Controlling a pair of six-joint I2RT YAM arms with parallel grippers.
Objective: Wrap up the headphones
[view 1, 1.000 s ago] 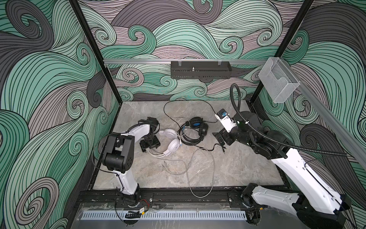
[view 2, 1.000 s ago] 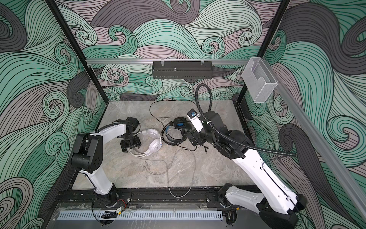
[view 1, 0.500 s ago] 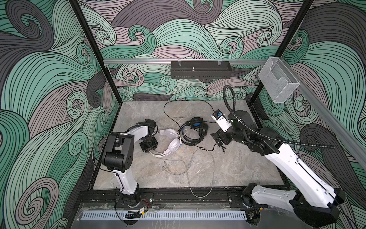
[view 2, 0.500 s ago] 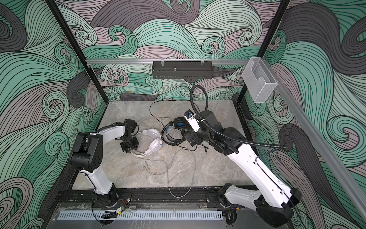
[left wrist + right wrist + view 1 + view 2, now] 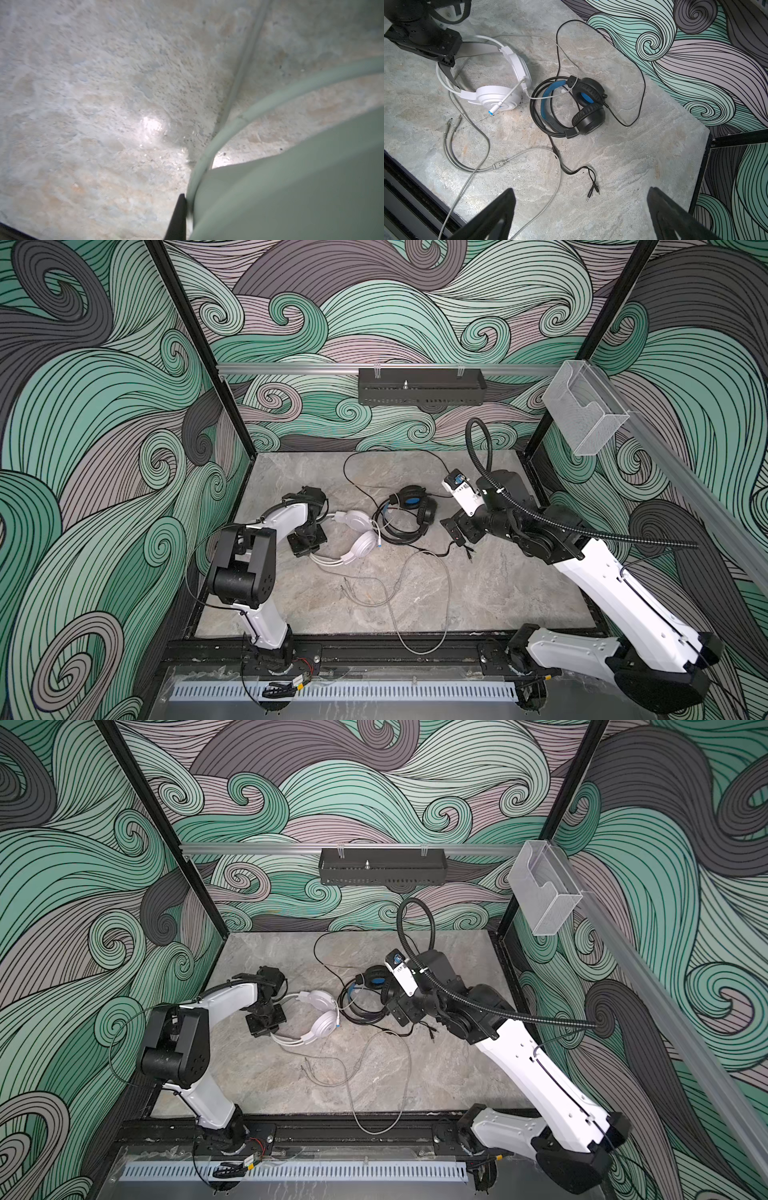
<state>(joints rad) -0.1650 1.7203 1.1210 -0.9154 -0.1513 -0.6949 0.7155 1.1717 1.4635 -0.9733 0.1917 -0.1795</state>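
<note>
Left jaws: clenched on the headband of the white headset, low over the surface. In the left wrist view one dark fingertip lies against the pale band.
Right jaws: spread wide and holding nothing, hovering above the surface. Their fingertips sit on either side of the black plugs lying further off, without touching them.
Change, left: a second ago these jaws stood wide apart at the headband; now they are closed on it.
Change, right: the arm has swung a little inward toward the black headset, with its jaws as wide as before.
White headset: on the surface left of centre in both top views, unmoved. Its pale cable trails loose toward the front edge.
Black headset: just beside the white one, on the right arm's side, blue inner cup showing. Its black cable is partly coiled at the band and loops toward the back wall.
</note>
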